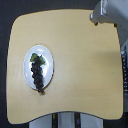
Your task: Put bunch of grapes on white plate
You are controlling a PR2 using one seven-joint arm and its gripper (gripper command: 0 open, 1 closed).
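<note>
Grapes, a dark purple-black tapering bunch [37, 73], lie on the oval glossy white plate [47, 54], long axis up-down, green leaves uppermost. Grey gripper [104, 13] sits well apart at the exterior view's upper right; jaw state unreadable. Task looks complete.

- One arm [106, 11] in view, entering at the top corner on the exterior view's right
- Visible portion: pale grey housing, blurred, cut off by the top edge
- The part seen sits over the far corner of the desk [75, 60]
- Claw: not discernible; fingers and jaw position cannot be determined
- Nothing seen held by the visible part
</note>
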